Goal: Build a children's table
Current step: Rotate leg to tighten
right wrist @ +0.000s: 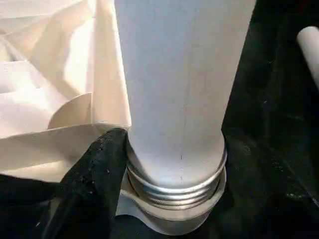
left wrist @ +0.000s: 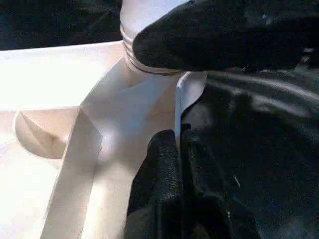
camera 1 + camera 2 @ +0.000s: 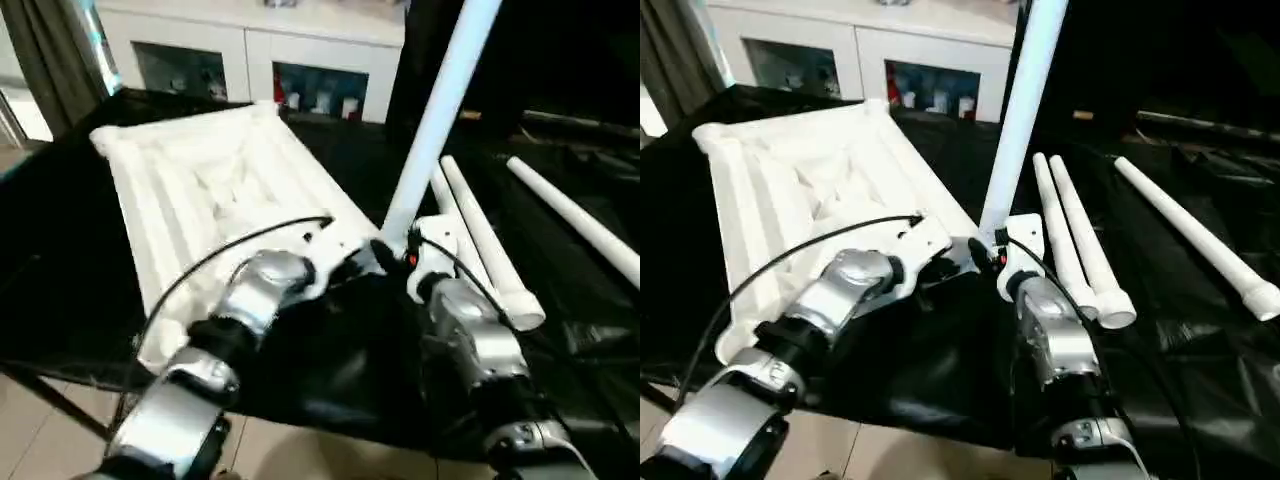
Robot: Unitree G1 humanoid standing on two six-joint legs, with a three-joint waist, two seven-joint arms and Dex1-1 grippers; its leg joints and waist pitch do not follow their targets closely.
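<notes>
Tabletop (image 3: 810, 190) lies underside up on the black work table (image 3: 1200, 330); all positions below are given relative to it.

Step in hand, as judged: screwing the first leg (image 3: 1020, 110) into the tabletop's near right corner socket (image 1: 174, 219). The leg stands nearly upright in that socket, leaning slightly; its threads (image 1: 174, 191) still show above the socket mouth, so it looks not fully seated.

Left gripper (image 2: 179, 144) is clamped on the thin rim at that corner, steadying the tabletop. Right gripper (image 1: 107, 164) sits at the leg's base; one black finger (image 2: 209, 37) wraps the tube just above the threads; jaws stand wide around the tube; whether they press it cannot be told.

To do it well: keep the leg square to the socket so the threads do not cross; turn in short regrips low on the tube; keep the rim pinned so the tabletop does not spin.

Count: tabletop, one; legs, four; one in the socket, three lying loose (image 3: 1080, 240) to the right of the tabletop, two touching side by side, the third (image 3: 1190, 235) farther right, apart.
</notes>
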